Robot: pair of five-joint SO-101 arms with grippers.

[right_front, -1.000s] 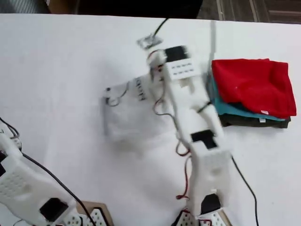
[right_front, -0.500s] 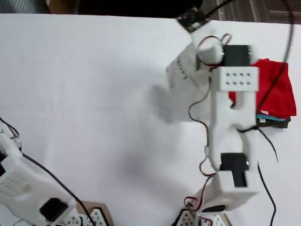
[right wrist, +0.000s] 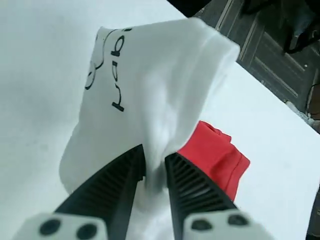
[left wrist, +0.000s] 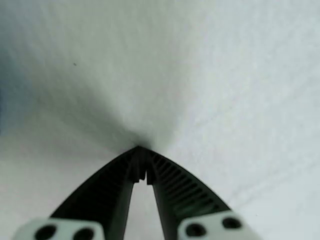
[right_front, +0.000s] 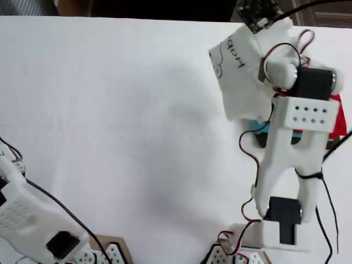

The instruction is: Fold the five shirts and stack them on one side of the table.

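- The left claw (left wrist: 142, 170) sits low at the near left edge, over bare counter (right_front: 110, 110). Its jaws are brought together at the tips with nothing between them. It looks parked out of the way, since this step seems to need one arm alone.
- The broad middle of the counter carries nothing, which suggests the folding area is done with for this piece.
- The white shirt (right_front: 242, 77) hangs in the air at the far right, off the counter and partly over the stack (right_front: 264, 135). It is a folded bundle, soft and slightly bulged, with black lettering and a line drawing on its outer face. Its lower corner droops free, so the fold is loose and could open if it is let go from height.
- The right claw (right wrist: 154, 160) is clamped on a pinch of the white shirt's cloth near one edge, with its jaws narrowly apart around the fabric. Gripping there lets the rest dangle, probably for laying it flat on the pile.
- Under the right arm (right_front: 297, 143) lies the stack. The red shirt (right wrist: 215, 150) is on top, and a teal shirt (right_front: 258, 127) and a darker edge peep out below. How many lie there I cannot tell.
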